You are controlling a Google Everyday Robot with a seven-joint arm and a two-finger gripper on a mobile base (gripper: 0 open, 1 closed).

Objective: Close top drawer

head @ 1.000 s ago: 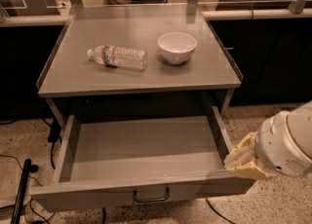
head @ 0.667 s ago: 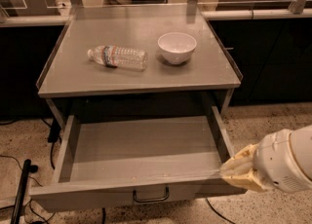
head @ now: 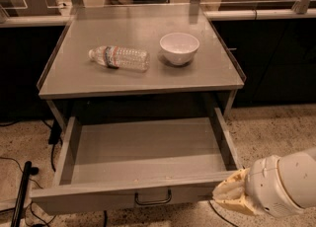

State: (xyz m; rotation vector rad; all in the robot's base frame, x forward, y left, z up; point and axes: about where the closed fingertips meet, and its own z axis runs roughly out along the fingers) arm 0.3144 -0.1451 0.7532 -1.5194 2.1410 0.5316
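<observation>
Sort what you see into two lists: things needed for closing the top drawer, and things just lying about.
Belongs to the job: top drawer, pulled open; its loop handle; gripper, by the drawer's front right corner.
Just lying about: water bottle, on its side on the tabletop; white bowl beside it.

Jaws of gripper [head: 223, 195] at open top drawer's [head: 143, 144] front-right corner

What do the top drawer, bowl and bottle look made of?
The drawer looks like painted sheet metal: matte grey, thin flat walls. The bowl is glossy white, ceramic or plastic. The bottle is clear ribbed plastic. The gripper, at the drawer's front right corner, looks pale yellowish and rubbery.
</observation>
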